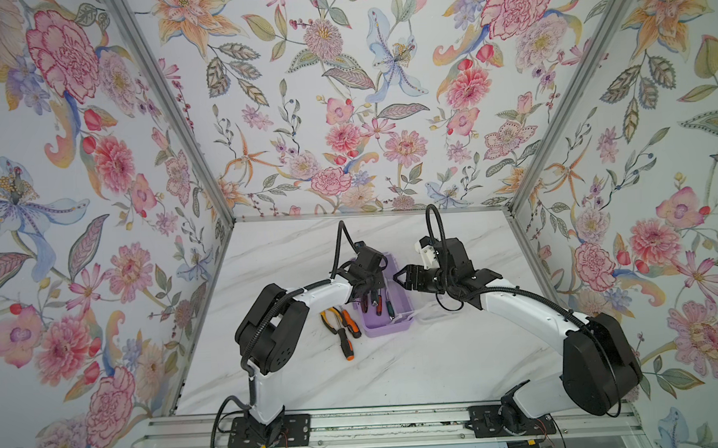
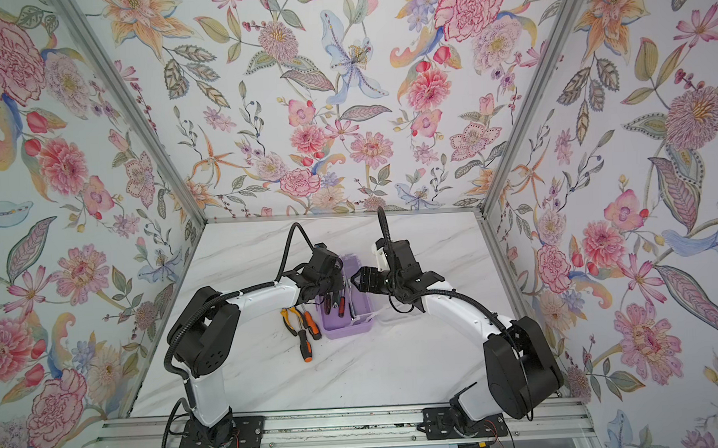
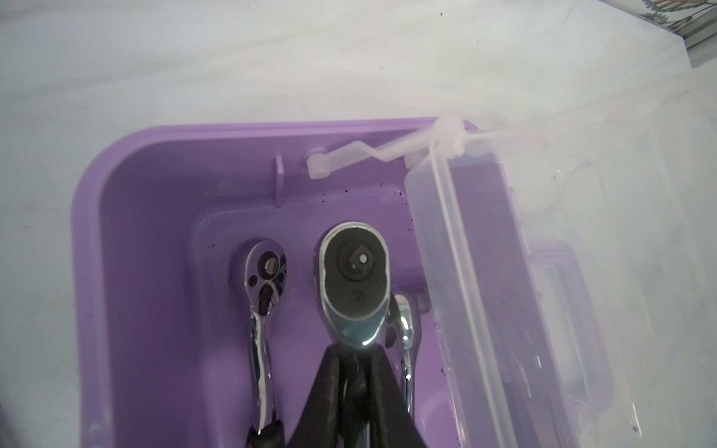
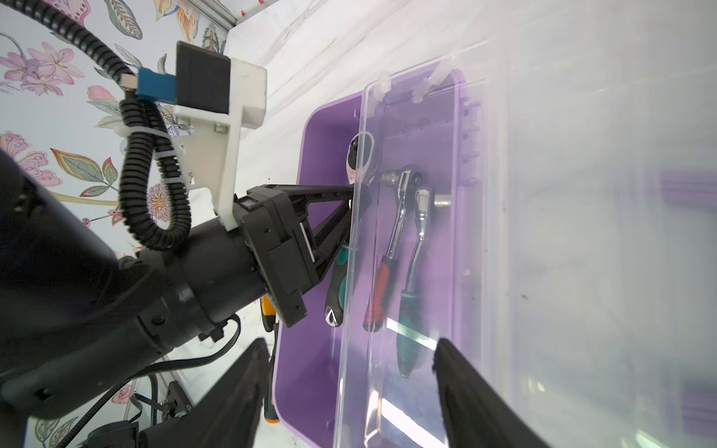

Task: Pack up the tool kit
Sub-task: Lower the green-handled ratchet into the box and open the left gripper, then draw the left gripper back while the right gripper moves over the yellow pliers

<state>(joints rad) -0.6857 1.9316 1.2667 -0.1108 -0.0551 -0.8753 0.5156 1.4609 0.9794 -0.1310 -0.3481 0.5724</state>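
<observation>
A white marble tabletop fills the floor of the floral-walled cell. The left arm and the right arm both bend in toward its middle.

Between them sits the lilac box, its long side running from near to far. Its clear lid is swung open along the box's right side. The lid's near edge overhangs the right part of the box.

The left gripper reaches down into the far half of the box. Its fingers are clenched on the neck of a large-headed ratchet with a green-and-black grip. The right gripper hangs just right of the box, pointing left at it. Its fingers are spread wide and hold nothing; the lid's edge lies between them.

Three more ratchets lie on the box floor: a red-handled ratchet and a green-handled ratchet, side by side, and another along the box's left side.

On the table just left of the box lie the yellow-handled pliers. Next to them are two orange-and-black screwdrivers, one beside the box wall and the other nearer.
</observation>
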